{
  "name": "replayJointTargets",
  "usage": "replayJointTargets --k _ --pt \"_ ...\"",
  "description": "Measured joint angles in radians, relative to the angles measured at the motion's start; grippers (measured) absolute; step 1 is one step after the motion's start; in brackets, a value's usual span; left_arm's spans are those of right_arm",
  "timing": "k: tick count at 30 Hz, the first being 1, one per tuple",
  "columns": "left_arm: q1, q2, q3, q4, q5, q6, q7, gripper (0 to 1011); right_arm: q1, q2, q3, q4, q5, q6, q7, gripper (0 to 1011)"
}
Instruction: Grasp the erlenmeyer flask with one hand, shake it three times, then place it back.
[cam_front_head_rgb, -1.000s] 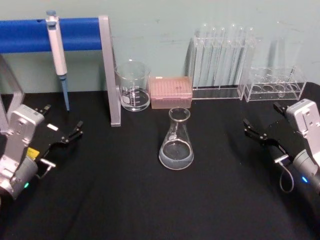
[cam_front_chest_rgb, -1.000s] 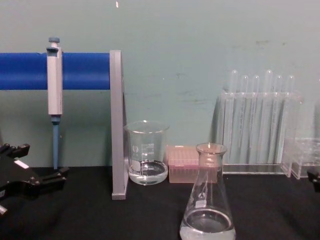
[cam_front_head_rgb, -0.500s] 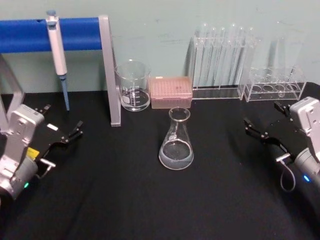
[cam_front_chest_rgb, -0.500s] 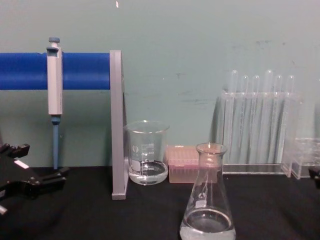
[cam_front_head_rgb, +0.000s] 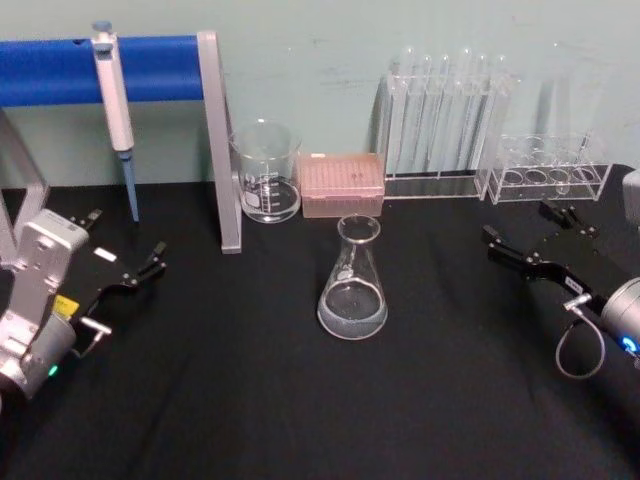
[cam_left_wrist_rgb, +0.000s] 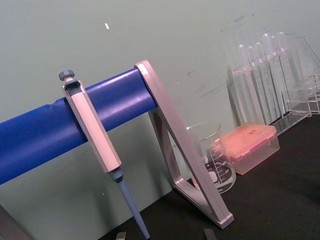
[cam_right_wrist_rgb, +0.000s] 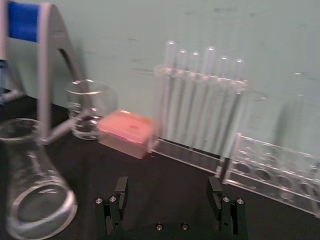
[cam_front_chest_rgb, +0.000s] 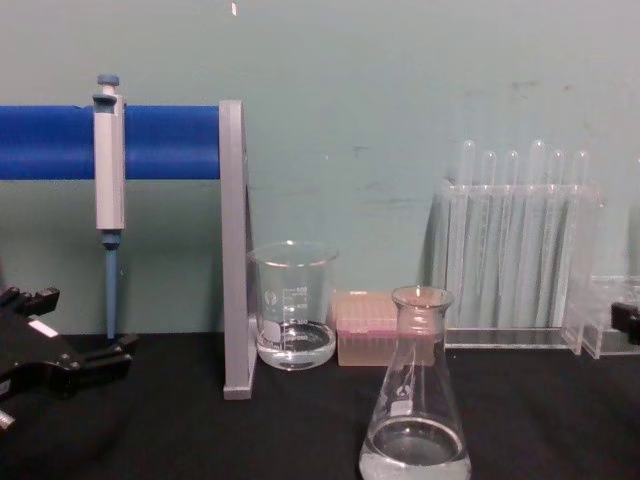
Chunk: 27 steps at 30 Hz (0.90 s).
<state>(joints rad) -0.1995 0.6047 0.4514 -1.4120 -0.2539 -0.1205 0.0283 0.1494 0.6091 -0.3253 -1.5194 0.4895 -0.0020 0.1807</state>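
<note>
The left hand (cam_front_head_rgb: 125, 238) is showing flat black fingers, a white label (cam_front_head_rgb: 103, 256), a silver housing (cam_front_head_rgb: 40, 262) and a yellow sticker (cam_front_head_rgb: 64, 305). The right hand (cam_front_head_rgb: 520, 222) is showing black fingers, a silver wrist (cam_front_head_rgb: 625, 318) and a looping grey cable (cam_front_head_rgb: 572, 352).

Blk table (cam_front_head_rgb: 250, 420) w/ erlenmeyer flask (cam_front_head_rgb: 353, 290), beaker (cam_front_head_rgb: 266, 175), tip box (cam_front_head_rgb: 343, 186)

Four cameras around one tabletop (cam_front_head_rgb: 250, 400)
The head view looked steeply down; the chest view looked level, close to the erlenmeyer flask (cam_front_chest_rgb: 415, 400). Both wrist views faced the back wall (cam_front_chest_rgb: 400, 80); all four shared the beaker (cam_front_chest_rgb: 293, 305).
</note>
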Motion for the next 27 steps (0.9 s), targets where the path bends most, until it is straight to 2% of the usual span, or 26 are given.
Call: replayJointTargets --k 5,11,21,27 --pt "0.0 0.0 0.0 0.0 0.0 0.0 0.0 1001 -0.003 -0.001 0.005 -0.018 0.035 0.023 0.072 1000" --pt "0.0 0.0 0.0 0.0 0.0 0.0 0.0 1001 -0.001 -0.011 -0.006 -0.024 0.043 0.037 0.136 1000" --pt "0.0 0.0 0.0 0.0 0.0 0.0 0.0 1001 0.022 -0.039 -0.041 -0.012 0.027 0.045 0.221 1000" --pt "0.0 0.0 0.0 0.0 0.0 0.0 0.0 1001 0.058 -0.076 -0.073 0.026 0.0 0.045 0.272 1000"
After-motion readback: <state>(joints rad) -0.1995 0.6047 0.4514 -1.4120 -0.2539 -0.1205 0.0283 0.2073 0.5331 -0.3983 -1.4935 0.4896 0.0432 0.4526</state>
